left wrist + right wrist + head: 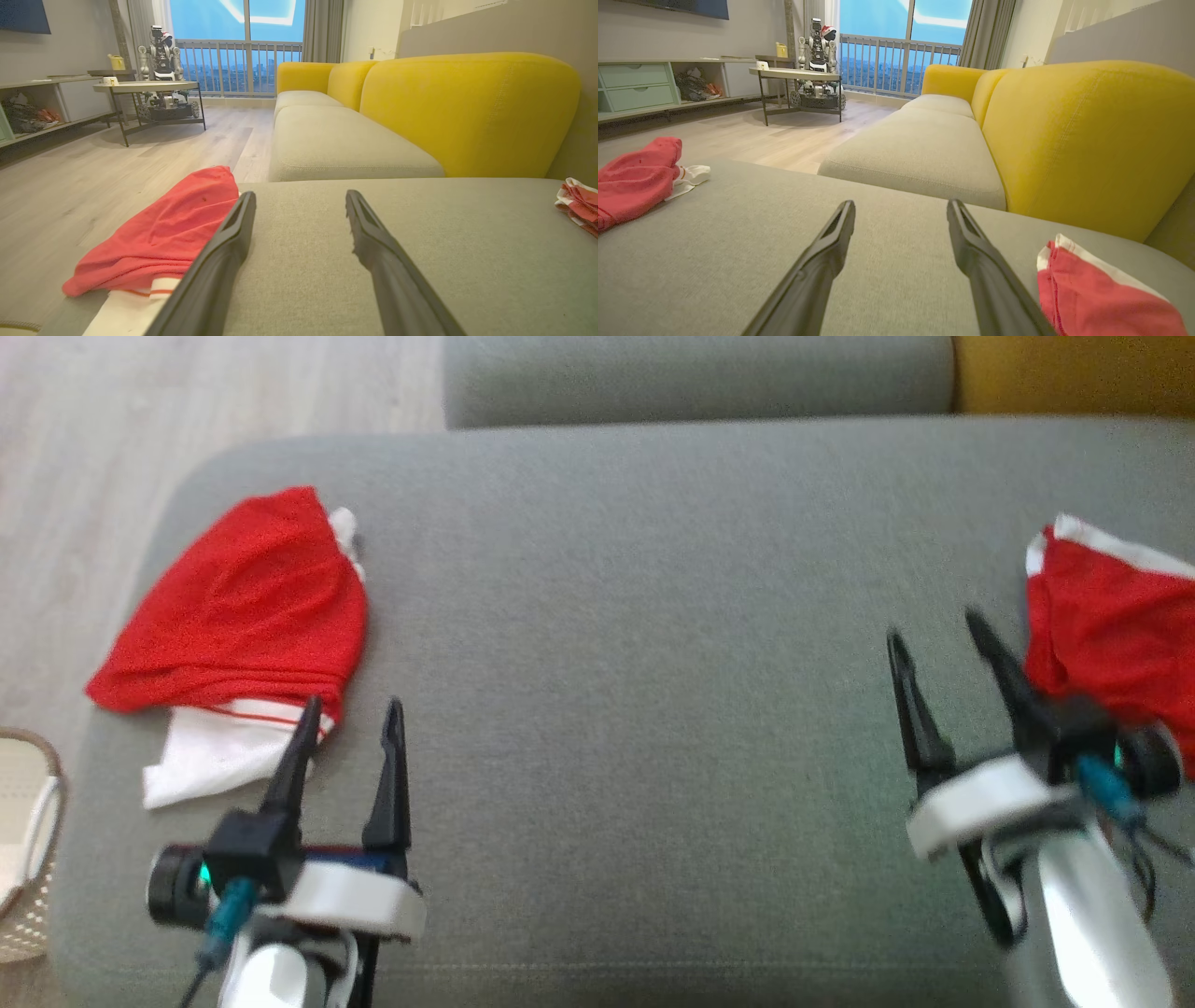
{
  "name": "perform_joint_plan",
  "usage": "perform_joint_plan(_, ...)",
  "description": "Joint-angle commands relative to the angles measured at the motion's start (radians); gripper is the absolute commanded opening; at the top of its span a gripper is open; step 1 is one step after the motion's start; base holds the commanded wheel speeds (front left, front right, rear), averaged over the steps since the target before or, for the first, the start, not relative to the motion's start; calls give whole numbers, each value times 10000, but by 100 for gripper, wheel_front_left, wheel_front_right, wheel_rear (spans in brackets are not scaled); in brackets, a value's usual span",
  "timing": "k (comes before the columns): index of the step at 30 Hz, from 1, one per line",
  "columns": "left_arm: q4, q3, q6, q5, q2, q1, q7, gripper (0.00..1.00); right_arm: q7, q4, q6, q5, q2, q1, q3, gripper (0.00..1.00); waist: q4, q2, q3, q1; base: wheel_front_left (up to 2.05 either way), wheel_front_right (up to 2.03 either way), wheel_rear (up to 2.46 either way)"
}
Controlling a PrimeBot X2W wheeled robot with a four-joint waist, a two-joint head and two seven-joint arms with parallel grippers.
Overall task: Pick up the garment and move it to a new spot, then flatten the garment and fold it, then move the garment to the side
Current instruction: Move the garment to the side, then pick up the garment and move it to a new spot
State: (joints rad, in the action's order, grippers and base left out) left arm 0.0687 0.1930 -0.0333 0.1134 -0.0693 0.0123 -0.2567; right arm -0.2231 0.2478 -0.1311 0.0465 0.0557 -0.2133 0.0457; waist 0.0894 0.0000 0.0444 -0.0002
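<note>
Both spread (empty) | left pincer (353,707) | right pincer (934,627) | red garment (233,607) on sofa (653,616)

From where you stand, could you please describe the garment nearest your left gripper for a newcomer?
Go to the left end of the wide grey cushion, beside the wooden floor. The garment lies there, close by the left gripper. Unlike the other red garment at the right end, it shows a broad white flap with red stripes.

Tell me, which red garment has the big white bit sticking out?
The red garment on the left, beside the left tool: a wide white piece sticks out toward the robot. The right-hand garment shows just a thin white edge.
</note>
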Motion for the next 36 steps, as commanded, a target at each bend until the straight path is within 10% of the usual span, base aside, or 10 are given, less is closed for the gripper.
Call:
perform_joint_plan(1,-182,-392,49,-172,7,107,-51,100,-197,-129,4,-50,-52,155,-104,100,338,0,-400,2,0,0,0)
perform_joint_plan(36,7,-834,-10,-208,189,-454,-51,100,-386,-324,4,-1181,-54,1158,-67,100,269,0,-680,2,0,0,0)
